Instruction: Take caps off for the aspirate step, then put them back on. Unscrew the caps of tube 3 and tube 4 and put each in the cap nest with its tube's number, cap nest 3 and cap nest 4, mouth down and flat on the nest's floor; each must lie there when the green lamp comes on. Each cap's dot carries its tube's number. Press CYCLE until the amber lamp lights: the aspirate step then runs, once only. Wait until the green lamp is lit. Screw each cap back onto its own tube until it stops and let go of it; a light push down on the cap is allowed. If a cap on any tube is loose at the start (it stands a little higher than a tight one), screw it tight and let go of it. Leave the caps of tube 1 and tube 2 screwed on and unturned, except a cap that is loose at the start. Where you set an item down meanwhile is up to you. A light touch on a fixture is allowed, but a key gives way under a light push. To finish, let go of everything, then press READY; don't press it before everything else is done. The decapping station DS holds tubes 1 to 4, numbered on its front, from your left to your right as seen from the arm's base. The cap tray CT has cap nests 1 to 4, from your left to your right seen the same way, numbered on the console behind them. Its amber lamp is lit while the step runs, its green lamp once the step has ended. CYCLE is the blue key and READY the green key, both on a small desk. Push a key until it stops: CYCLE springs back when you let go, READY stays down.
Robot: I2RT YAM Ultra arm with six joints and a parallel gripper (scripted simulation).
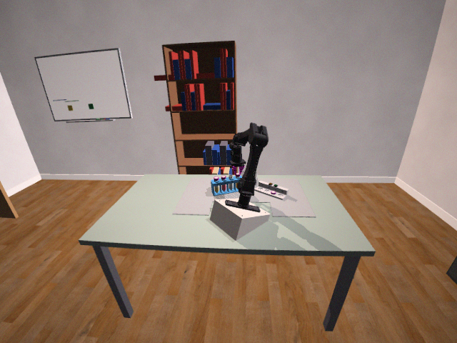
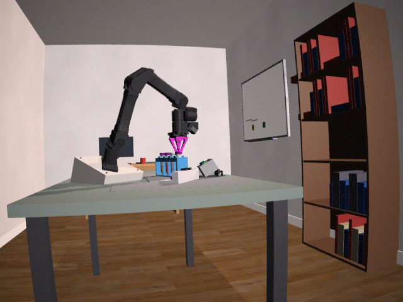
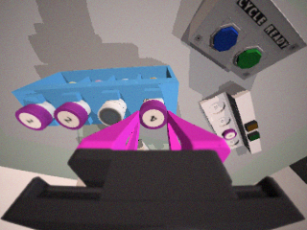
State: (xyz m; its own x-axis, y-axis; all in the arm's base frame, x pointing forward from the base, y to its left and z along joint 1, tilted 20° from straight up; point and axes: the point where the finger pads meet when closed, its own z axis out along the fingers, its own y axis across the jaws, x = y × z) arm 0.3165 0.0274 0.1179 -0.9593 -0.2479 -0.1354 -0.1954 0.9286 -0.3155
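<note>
The blue decapping station [image 3: 96,81] [image 1: 221,186] [image 2: 160,167] holds the tubes in a row. My gripper [image 3: 153,115] [image 1: 238,170] [image 2: 178,151] points straight down over its right end. Its magenta fingers are shut on cap 4 [image 3: 153,113], a purple cap with a white dot, which sits on top of tube 4. Tube 3 [image 3: 111,113] stands open, without a cap. The caps of tube 1 [image 3: 33,117] and tube 2 [image 3: 72,114] are on. Cap 3 [image 3: 230,135] [image 1: 273,192] lies in a nest of the white cap tray [image 3: 216,112] [image 1: 280,191]. The amber lamp [image 3: 250,126] and green lamp [image 3: 254,136] look dark.
The grey key desk [image 3: 201,19] [image 2: 208,167] with the blue CYCLE key [image 3: 224,38] and the green READY key [image 3: 248,58] stands beyond the cap tray. The arm's white base block [image 1: 238,219] [image 2: 94,172] sits in front of the grey mat [image 1: 191,203].
</note>
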